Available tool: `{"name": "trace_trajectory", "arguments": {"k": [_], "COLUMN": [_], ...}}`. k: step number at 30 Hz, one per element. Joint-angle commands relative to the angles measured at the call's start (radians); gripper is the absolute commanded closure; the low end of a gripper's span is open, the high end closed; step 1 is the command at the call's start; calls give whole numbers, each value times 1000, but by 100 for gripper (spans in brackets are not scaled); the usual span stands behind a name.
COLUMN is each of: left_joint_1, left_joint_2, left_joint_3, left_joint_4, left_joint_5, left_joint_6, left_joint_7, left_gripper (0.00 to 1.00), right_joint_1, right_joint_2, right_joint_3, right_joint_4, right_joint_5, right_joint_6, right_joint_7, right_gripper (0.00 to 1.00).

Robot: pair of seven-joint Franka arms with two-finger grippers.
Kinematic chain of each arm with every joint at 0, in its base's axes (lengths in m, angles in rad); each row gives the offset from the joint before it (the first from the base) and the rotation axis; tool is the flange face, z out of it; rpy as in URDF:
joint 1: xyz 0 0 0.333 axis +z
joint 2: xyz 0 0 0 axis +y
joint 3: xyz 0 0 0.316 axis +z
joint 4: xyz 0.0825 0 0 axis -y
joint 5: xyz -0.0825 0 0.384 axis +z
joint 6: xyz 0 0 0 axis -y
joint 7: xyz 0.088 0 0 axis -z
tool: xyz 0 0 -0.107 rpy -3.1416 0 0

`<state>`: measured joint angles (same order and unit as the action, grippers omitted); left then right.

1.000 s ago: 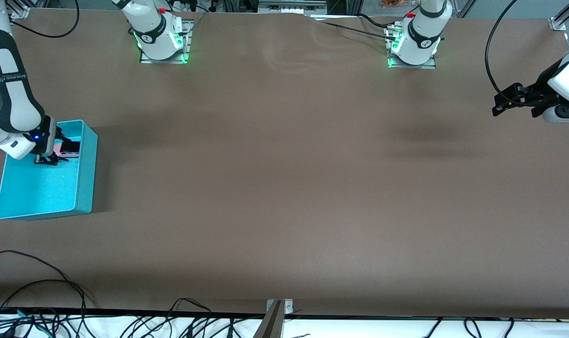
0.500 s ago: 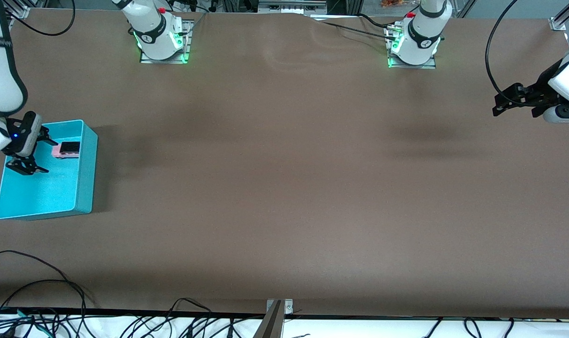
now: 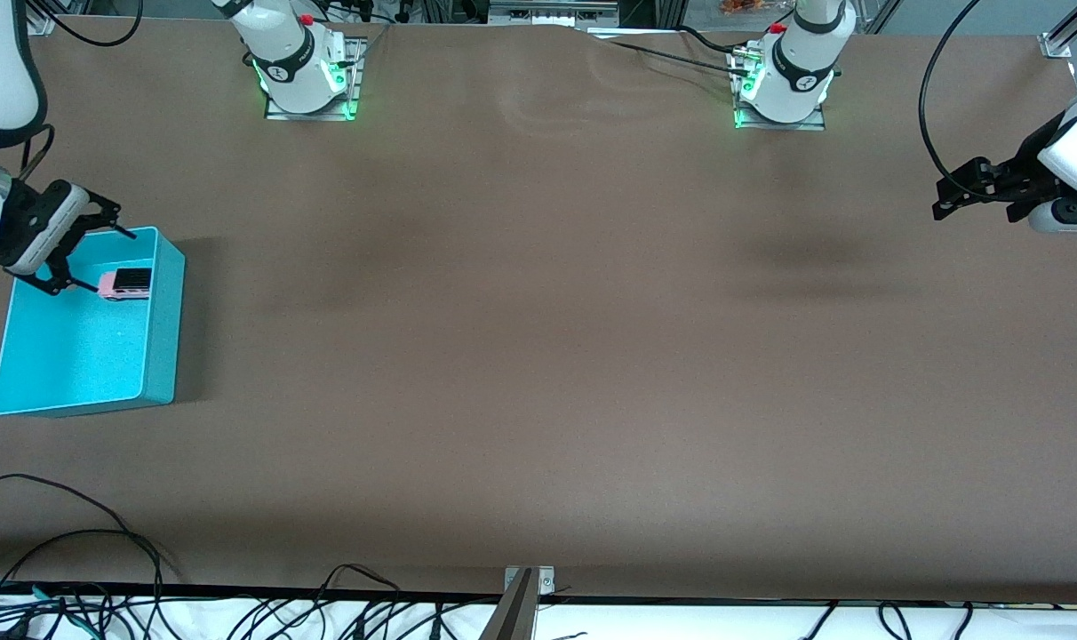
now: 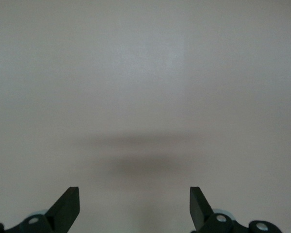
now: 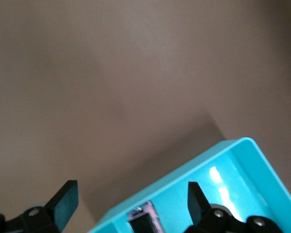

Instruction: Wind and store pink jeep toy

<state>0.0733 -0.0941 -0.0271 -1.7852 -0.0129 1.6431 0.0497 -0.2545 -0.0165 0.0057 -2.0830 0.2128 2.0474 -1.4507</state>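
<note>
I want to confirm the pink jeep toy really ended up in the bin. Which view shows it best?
The front view: the whole pink jeep toy sits inside the teal bin, free of the open right gripper. The right wrist view catches only a sliver of it; the left wrist view shows just bare table.

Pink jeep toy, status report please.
Pink jeep toy lies in teal bin. Right gripper open over the bin's edge, empty. Left gripper open, waiting over bare table. Nothing in the way.
</note>
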Motion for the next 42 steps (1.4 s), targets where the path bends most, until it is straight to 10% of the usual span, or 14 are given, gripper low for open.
{"name": "trace_trajectory", "arguments": {"k": [1,27,42], "left_joint_1": [0,0,0], "left_joint_2": [16,16,16], "left_joint_3": [-1,-1,-1], "left_joint_4": [33,33,33], "left_joint_5": [16,16,14], "left_joint_6": [-17,-17,-17], "left_joint_7": [-7,-7,-7], "left_gripper": [0,0,0], "right_joint_1": [63,215,219], "right_joint_2": [-31,-28,-30], "right_joint_3": [-6,8,-4], "right_joint_4": [41,354,393], "right_joint_5": [-23,-121,-317], "right_joint_6": [-90,-357,-398], "right_joint_7": [226,1315,1325], "right_gripper": [0,0,0]}}
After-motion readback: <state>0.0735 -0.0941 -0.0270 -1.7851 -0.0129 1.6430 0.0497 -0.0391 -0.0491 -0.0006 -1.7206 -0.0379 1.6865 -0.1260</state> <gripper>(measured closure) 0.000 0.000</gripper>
